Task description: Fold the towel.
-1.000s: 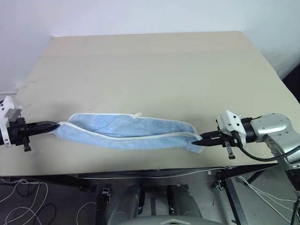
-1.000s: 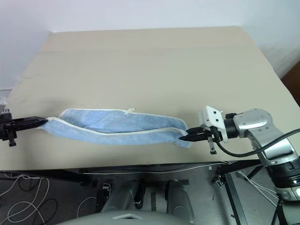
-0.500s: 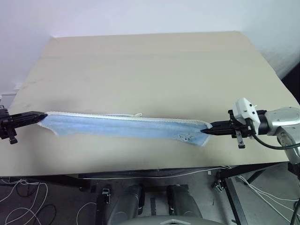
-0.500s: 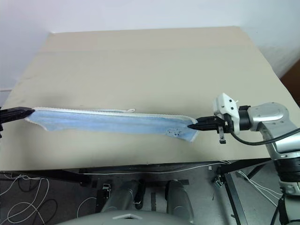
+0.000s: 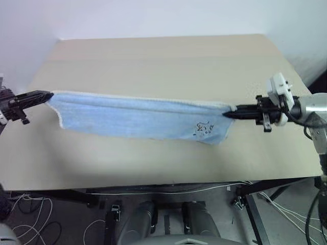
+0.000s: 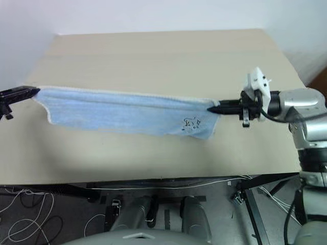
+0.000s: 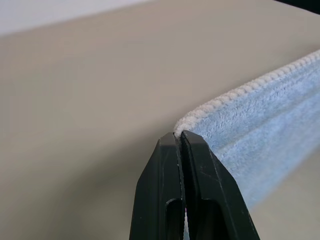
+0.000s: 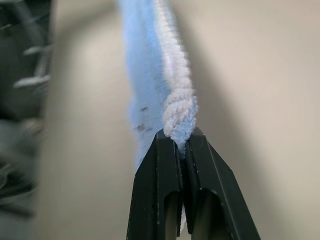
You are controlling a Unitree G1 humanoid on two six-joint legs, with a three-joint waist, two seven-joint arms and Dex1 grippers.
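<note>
Towel (image 5: 138,118) hung stretched above the desk (image 5: 163,61), nearer its front edge, left gripper (image 5: 47,95) and right gripper (image 5: 228,114) each pinched tight on a top corner; with so little hem gripped, further tension could likely pull one corner free.

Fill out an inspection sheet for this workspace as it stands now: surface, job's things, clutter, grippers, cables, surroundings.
Surface: beige table, bare apart from the towel's shadow.
Job's things: light blue towel stretched out between the two grippers, hanging from its white top edge; dark logo near the lower corner at the right end.
Clutter: nothing seen.
Grippers: left gripper shut on the towel's left top corner; right gripper shut on its right top corner.
Cables: white and black cables on the floor under the table's near edge; a black cable by the right arm.
Surroundings: pale wall behind the table.
</note>
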